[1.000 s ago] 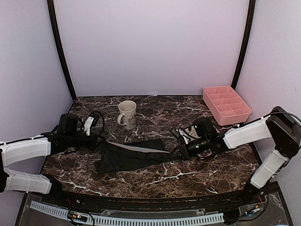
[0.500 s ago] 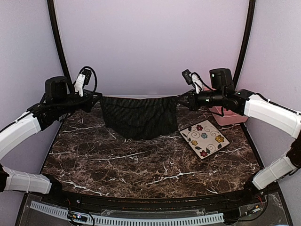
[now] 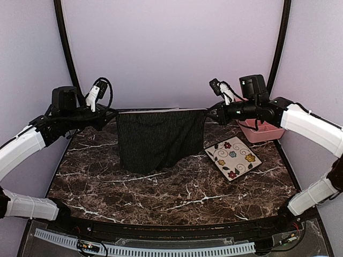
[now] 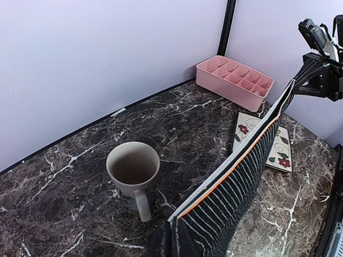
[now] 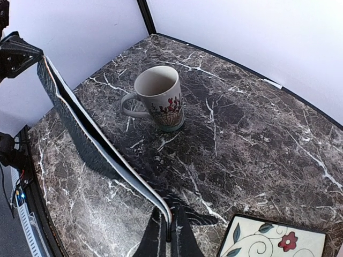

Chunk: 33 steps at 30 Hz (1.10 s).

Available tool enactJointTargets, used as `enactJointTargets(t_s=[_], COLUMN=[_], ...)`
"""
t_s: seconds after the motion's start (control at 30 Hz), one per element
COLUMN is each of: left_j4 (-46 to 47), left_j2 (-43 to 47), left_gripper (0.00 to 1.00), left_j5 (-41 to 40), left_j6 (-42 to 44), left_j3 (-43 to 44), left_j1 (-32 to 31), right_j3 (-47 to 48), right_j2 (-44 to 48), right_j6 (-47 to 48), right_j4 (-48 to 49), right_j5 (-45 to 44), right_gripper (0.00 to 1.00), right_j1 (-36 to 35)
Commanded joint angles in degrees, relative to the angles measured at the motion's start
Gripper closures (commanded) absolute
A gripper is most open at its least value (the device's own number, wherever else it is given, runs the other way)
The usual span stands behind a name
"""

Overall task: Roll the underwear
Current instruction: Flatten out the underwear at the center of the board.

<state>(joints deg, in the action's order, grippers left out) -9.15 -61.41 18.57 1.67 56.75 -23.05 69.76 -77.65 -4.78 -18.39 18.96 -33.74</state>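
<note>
The black ribbed underwear (image 3: pixel 153 139) hangs stretched in the air between my two grippers, high above the marble table. My left gripper (image 3: pixel 111 115) is shut on its left waistband corner. My right gripper (image 3: pixel 210 114) is shut on its right corner. In the left wrist view the taut waistband (image 4: pixel 236 166) shows a grey inner side and an orange edge, running from my fingers toward the right gripper (image 4: pixel 300 80). In the right wrist view the cloth edge (image 5: pixel 102 144) runs from my shut fingers (image 5: pixel 155 238) to the left gripper (image 5: pixel 21 56). The pale pink underwear is out of view.
A flowered white square plate (image 3: pixel 232 157) lies on the table at the right. A pink divided tray (image 3: pixel 261 128) stands at the back right behind the right arm. A beige mug (image 4: pixel 133 172) stands on the table behind the hanging cloth, also in the right wrist view (image 5: pixel 159 97).
Both grippers have lifted the black underwear off the table and raised it high toward the back. It now hangs stretched wider and lower-reaching, hiding the mug in the top view.
</note>
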Motion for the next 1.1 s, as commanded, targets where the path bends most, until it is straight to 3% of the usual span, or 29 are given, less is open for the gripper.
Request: enactJointTargets(t_s=[0.0, 0.13, 0.27, 0.43, 0.5, 0.53, 0.6, 0.63, 0.7, 0.77, 0.87, 0.93, 1.07], left_j4=[-1.3, -1.1, -2.1, -8.9, -15.2, -19.6, -26.6, -29.7, -34.5, -33.9, -31.1, -28.7, -23.6], left_j2=[-4.2, -6.9, -3.9, 0.1, -0.2, -0.8, -2.7, -4.0, -5.3, -4.5, -4.3, -7.0, -16.3], left_gripper=[1.0, 1.0, 1.0, 1.0, 0.99, 0.91, 0.56, 0.44, 0.35, 0.32, 0.31, 0.31, 0.42], left_j5=[-6.5, -2.1, 3.6, 25.4, 28.3, 26.8, 24.4, 24.3, 22.3, 20.6, 15.1, 12.6, 5.7], left_j6=[0.7, 2.8, 5.3, 6.3, 9.5, 12.0, 14.8, 15.7, 17.5, 18.1, 19.0, 19.2, 17.2], left_j3=[3.6, 7.9, 7.1, 3.3, 0.8, -0.4, -2.9, -3.2, -2.9, -2.4, -0.8, 0.5, 2.8], left_j1=[0.7, 0.7, 0.8, 0.2, -3.3, -7.6, -12.5, -14.0, -14.9, -14.9, -14.8, -14.8, -14.9], right_j3=[8.3, 14.8, 13.6, -3.8, -12.0, -15.6, -21.6, -23.1, -24.0, -23.7, -21.1, -18.1, -15.3], right_j2=[-5.7, -8.8, -6.1, 5.3, 9.4, 11.0, 13.5, 14.4, 15.7, 15.7, 11.0, 5.0, -3.5], right_j6=[-1.5, -1.3, -1.1, -2.9, -3.8, -3.8, -4.4, -4.6, -4.5, -4.6, -3.9, -3.3, -6.0], right_j4=[-1.2, -2.1, -0.7, 3.2, 2.1, 0.7, -2.6, -4.1, -5.9, -5.0, -3.9, -5.1, -2.9], right_j5=[-5.0, -3.2, 2.9, 10.5, 11.5, 11.7, 11.3, 10.3, 8.1, 6.8, 6.6, 7.8, 8.6], right_gripper=[1.0, 1.0, 1.0, 1.0, 1.0, 1.0, 0.71, 0.57, 0.37, 0.3, 0.33, 0.41, 0.55], right_j1=[1.7, 2.1, 2.0, 0.4, -0.5, -0.9, -1.3, -1.3, -1.2, -1.0, -0.8, -0.8, -1.1])
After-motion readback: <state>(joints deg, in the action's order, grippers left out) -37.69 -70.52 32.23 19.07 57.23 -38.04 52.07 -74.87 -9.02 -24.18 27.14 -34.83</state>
